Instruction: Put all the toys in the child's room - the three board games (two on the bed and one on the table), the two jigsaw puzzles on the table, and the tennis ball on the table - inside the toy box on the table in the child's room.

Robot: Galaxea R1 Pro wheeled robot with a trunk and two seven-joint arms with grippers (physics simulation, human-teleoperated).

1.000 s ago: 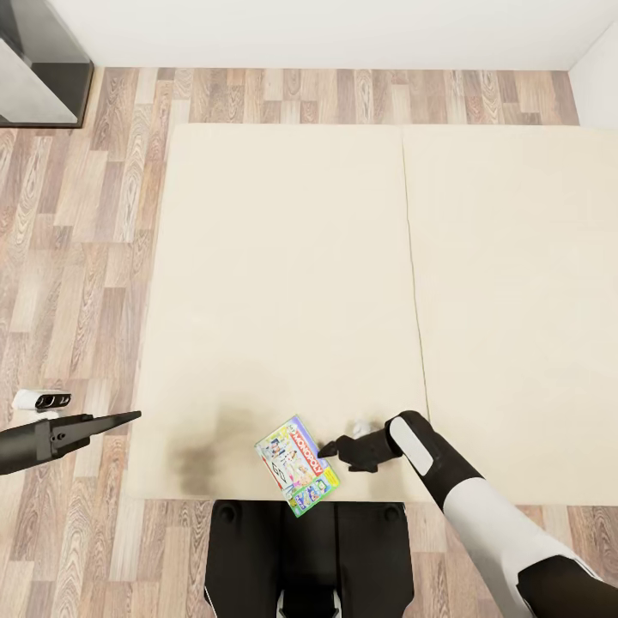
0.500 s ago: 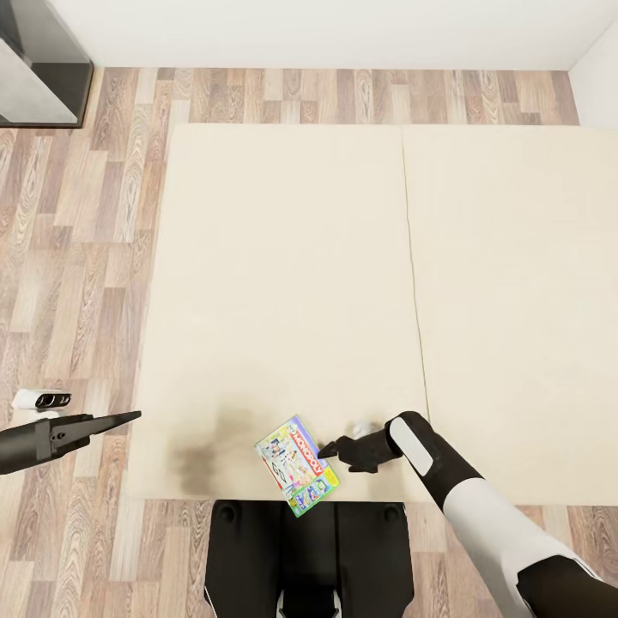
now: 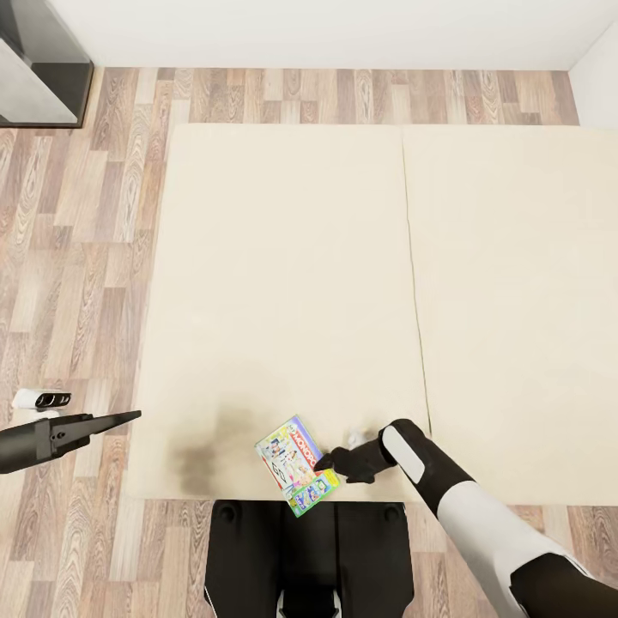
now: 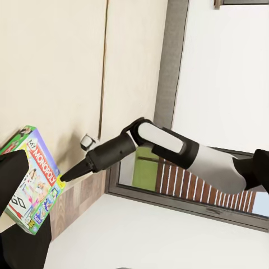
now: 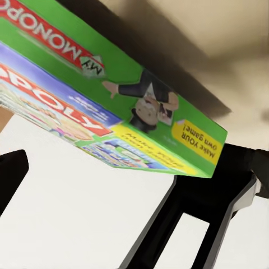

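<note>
The white Monopoly board game (image 3: 294, 466) with its colourful border lies flat on the beige bed (image 3: 283, 257), close to the mattress's near edge. My right gripper (image 3: 322, 463) is at the box's right edge, low over the mattress. The right wrist view looks along the box's green side (image 5: 112, 95), with a dark finger (image 5: 11, 174) at each side of the picture, so the jaws stand open. The left wrist view shows the box (image 4: 33, 190) and the right gripper (image 4: 64, 176) pointing at it. My left gripper (image 3: 133, 416) hovers over the floor left of the bed, open and holding nothing.
Wood-plank floor (image 3: 77, 257) runs along the bed's left side and far end, up to a white wall. A dark cabinet (image 3: 39, 69) stands at the far left corner. My black base (image 3: 305, 549) is against the bed's near edge. A seam (image 3: 414, 283) splits the mattress.
My right gripper has shifted a little nearer and down, closing onto the Monopoly box's right edge. The box, the left arm and the camera have not moved.
</note>
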